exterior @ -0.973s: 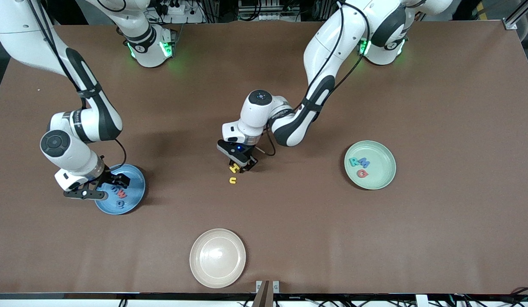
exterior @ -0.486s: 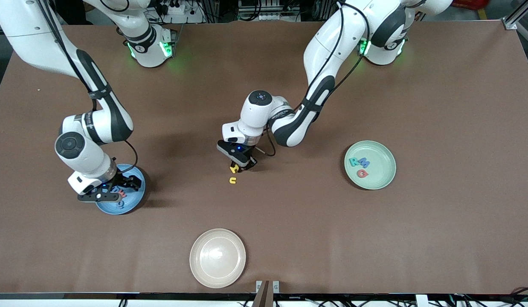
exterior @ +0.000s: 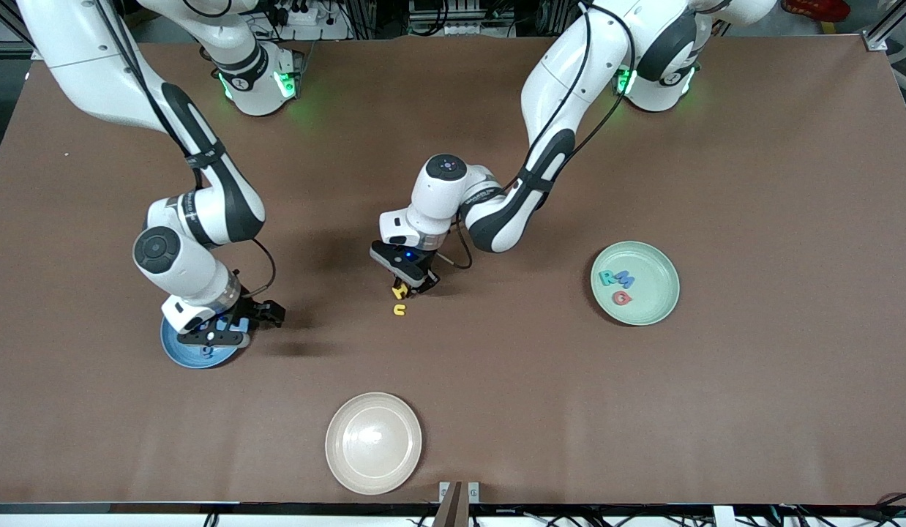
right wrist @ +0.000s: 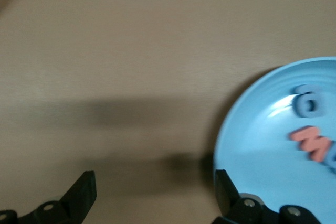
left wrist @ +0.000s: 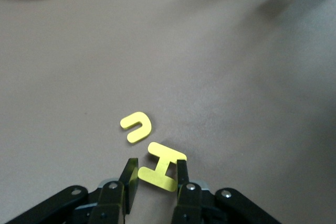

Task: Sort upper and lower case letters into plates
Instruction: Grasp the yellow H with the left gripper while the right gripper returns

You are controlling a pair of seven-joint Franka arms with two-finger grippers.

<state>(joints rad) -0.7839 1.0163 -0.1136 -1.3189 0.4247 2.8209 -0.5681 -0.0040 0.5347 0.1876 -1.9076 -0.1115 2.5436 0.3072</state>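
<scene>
My left gripper (exterior: 406, 287) (left wrist: 155, 176) is down at the middle of the table, shut on a yellow H (exterior: 400, 290) (left wrist: 161, 167) that sits tilted between its fingers. A yellow u (exterior: 399, 309) (left wrist: 136, 127) lies flat on the table just nearer the front camera. The mint green plate (exterior: 654, 296) holds a teal R (exterior: 608, 277), a blue M (exterior: 626, 279) and a pink G (exterior: 622, 298). My right gripper (exterior: 241, 327) (right wrist: 155, 192) hangs open and empty over the blue plate's (exterior: 181, 351) (right wrist: 257, 150) rim. That plate holds a blue letter (right wrist: 310, 103) and a pink letter (right wrist: 315, 142).
A cream-beige plate (exterior: 373, 442) stands near the table's front edge, with nothing in it. The brown tabletop (exterior: 753, 183) stretches bare toward the left arm's end.
My left gripper has closed on the yellow H. The right arm has swung from above the blue plate's letters toward the table's middle, its gripper staying open.
</scene>
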